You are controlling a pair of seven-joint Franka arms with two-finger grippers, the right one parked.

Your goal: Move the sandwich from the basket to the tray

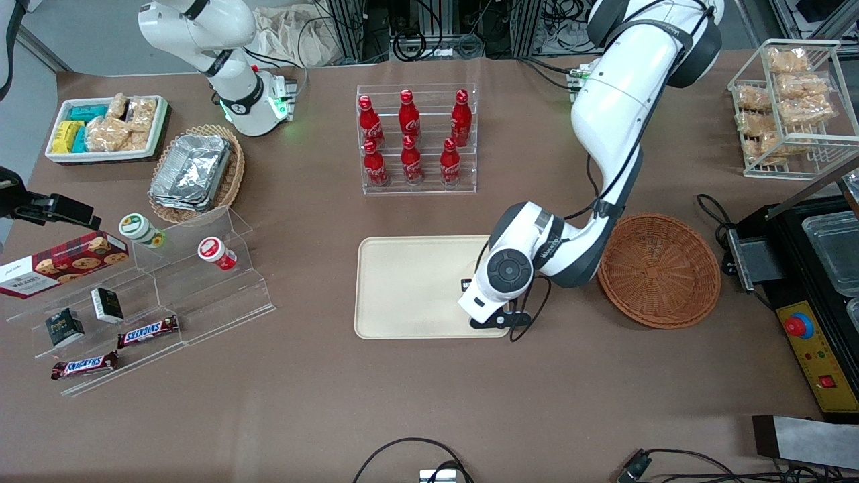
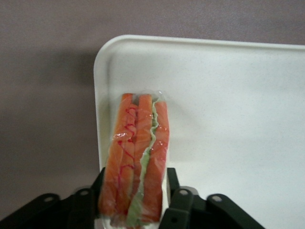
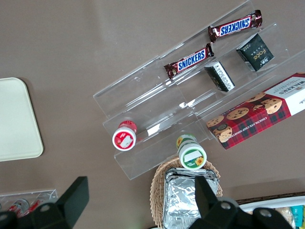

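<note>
The gripper (image 2: 135, 202) is pinching the sandwich (image 2: 135, 157) by one end, a black finger (image 2: 178, 202) pressed against each bread face, so the wedge sticks out from between them with its orange-red and pale green filling edges facing the wrist camera. It sits over the tray (image 2: 228, 105), close to a rounded corner and just inside the low rim; whether it already touches the tray floor cannot be told. In the front view the arm's wrist covers the sandwich, and the gripper (image 1: 493, 315) is over the edge of the tray (image 1: 402, 285) that is nearest the round wicker basket (image 1: 659, 268), which now lies empty beside it on the tabletop (image 1: 429, 402).

The sandwich looks light and soft, wrapped in thin clear film that glints and is probably slippery. Bread like this should give under pressure, so a squeeze across the flat faces, as here, seems the sensible hold: it presses the layers together rather than apart. Too hard a pinch would likely dent the bread or push filling out; too light, and the film could slide. A low, gentle release should suit it.
</note>
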